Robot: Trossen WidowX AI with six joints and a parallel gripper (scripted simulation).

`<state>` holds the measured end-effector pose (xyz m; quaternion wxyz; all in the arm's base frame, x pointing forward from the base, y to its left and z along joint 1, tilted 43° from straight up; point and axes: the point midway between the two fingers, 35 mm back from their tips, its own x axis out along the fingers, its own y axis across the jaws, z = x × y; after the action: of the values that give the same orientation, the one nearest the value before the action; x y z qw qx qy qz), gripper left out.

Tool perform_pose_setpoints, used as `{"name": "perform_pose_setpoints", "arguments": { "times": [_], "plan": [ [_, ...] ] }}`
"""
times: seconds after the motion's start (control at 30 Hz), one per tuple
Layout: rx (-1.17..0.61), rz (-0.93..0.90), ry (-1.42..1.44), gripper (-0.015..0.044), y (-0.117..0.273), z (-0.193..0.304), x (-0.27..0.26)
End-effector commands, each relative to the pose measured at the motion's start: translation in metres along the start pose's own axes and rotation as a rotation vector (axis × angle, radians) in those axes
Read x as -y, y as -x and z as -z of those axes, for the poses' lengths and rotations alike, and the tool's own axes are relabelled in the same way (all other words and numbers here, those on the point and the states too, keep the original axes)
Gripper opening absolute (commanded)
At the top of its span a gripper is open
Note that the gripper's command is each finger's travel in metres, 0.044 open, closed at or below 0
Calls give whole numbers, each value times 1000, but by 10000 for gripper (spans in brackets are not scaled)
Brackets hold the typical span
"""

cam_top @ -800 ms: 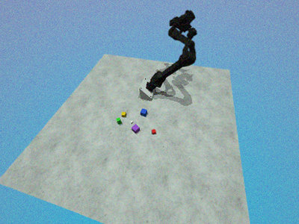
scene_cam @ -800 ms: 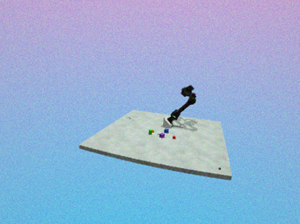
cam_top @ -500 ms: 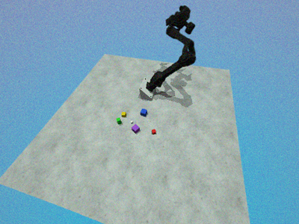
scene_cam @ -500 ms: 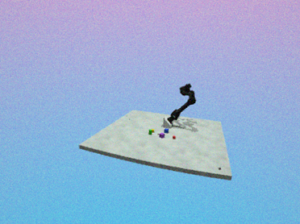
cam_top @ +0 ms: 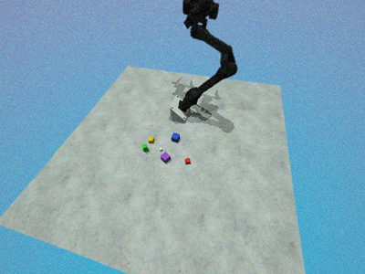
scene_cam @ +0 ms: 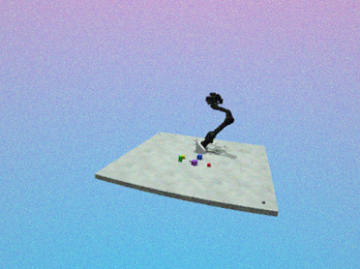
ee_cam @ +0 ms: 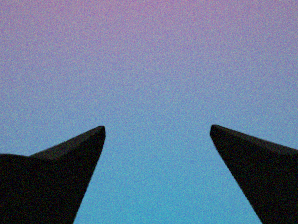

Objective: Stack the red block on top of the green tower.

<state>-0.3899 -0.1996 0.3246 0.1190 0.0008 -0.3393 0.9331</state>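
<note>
Wrist view shows the gripper (ee_cam: pixel 157 131) with its two dark fingers spread wide and nothing between them, only sky behind; in the top view the gripper (cam_top: pixel 200 8) is raised high above the arm's base, well apart from the blocks; on the grey table (cam_top: pixel 123 227) the red block (cam_top: pixel 187 160) lies alone, near the purple block (cam_top: pixel 165 157); the green tower (cam_top: pixel 145 148) stands just beside the yellow block (cam_top: pixel 151 140); the blue block (cam_top: pixel 175 138) sits nearer the base.

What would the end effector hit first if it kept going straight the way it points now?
Nothing, as far as the wrist view shows: between the open end effector fingers there is only background, no slab or blocks. It is raised high, aimed away from the red block.
</note>
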Motion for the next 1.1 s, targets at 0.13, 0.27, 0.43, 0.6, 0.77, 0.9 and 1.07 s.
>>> {"name": "perform_pose_setpoints", "arguments": {
  "times": [0.13,0.27,0.43,0.6,0.77,0.9,1.07],
  "plan": [
    [143,-257,74,440,59,-39,-66],
    [197,-361,55,440,90,-52,-86],
    [296,-551,128,440,142,-67,-126],
    [393,-727,179,440,202,-72,-158],
    [475,-884,249,440,255,-73,-180],
    [546,-1017,315,440,303,-70,-193],
    [655,-1215,423,440,378,-57,-202]
  ]
}}
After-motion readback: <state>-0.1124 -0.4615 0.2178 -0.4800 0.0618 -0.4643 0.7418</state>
